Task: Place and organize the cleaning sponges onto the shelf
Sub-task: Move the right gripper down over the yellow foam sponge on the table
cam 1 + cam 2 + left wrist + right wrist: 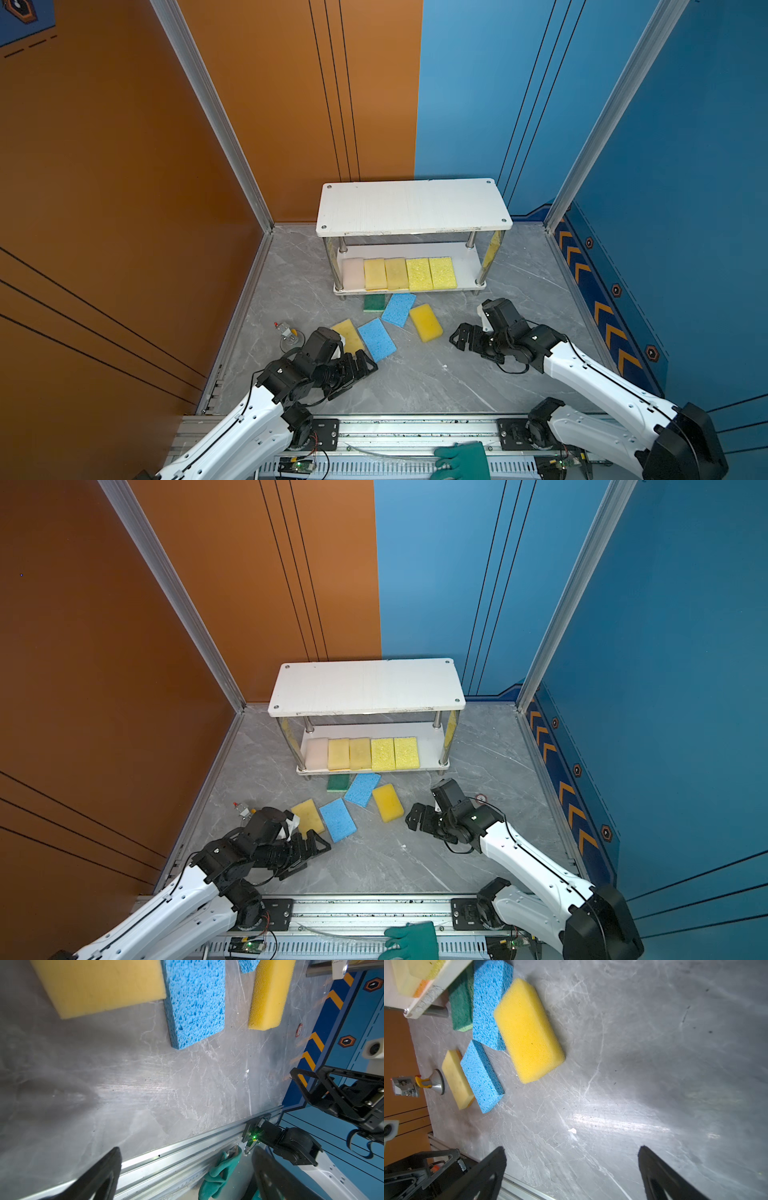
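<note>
A green glove (465,459) lay on the rail (415,430). The left gripper (368,362) and right gripper (454,339) were spread wide and empty near the loose sponges (398,309).

Illumination: bright, even, from overhead. The shelf (413,205) top board shades its lower board. In both wrist views the floor (612,1122) in front of the shelf shows white glare streaks and soft grey shadows. Wrist-view edges are blurred.

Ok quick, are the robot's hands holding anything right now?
Left gripper: open, holding nothing.
Right gripper: open, holding nothing.
</note>
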